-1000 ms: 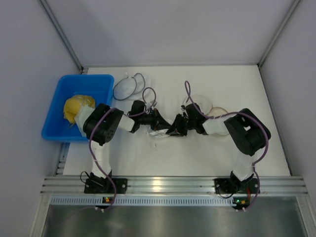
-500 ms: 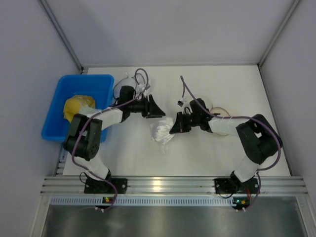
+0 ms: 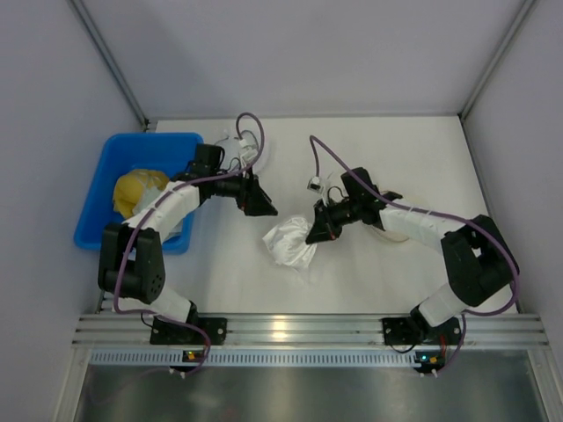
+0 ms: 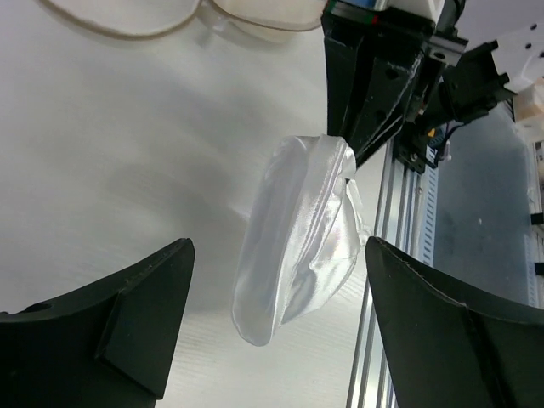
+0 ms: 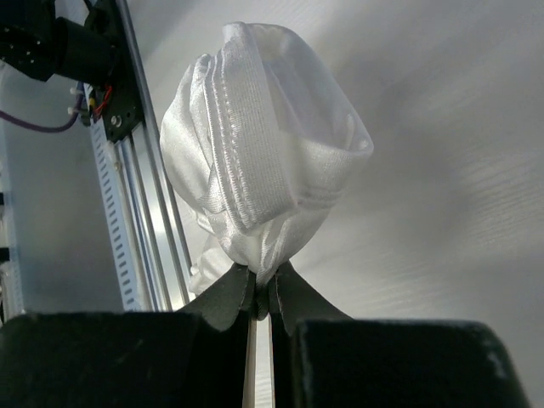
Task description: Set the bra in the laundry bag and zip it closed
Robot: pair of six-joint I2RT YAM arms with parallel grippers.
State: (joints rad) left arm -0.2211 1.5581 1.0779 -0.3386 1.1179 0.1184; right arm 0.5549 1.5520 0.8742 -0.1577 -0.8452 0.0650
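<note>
The white bra (image 3: 288,244) hangs bunched from my right gripper (image 3: 315,230), which is shut on a pinch of its fabric. In the right wrist view the bra (image 5: 263,161) bulges just beyond the closed right gripper (image 5: 262,280). My left gripper (image 3: 261,204) stands open up and to the left of the bra, apart from it. In the left wrist view the bra (image 4: 297,229) dangles beyond the wide left gripper (image 4: 279,248), clear of both fingers. The laundry bag (image 3: 387,231) lies mostly hidden under my right arm; its tan rim (image 4: 255,19) shows at the top edge.
A blue bin (image 3: 114,158) at the left holds a yellow bundle of cloth (image 3: 136,189). A round mesh pouch with a black rim (image 3: 230,145) lies behind my left arm. The aluminium rail (image 3: 299,330) runs along the near table edge.
My left gripper has opened, let go of the bra and drawn back up and to the left. My right gripper has shut on the bra, which now hangs from it alone.
</note>
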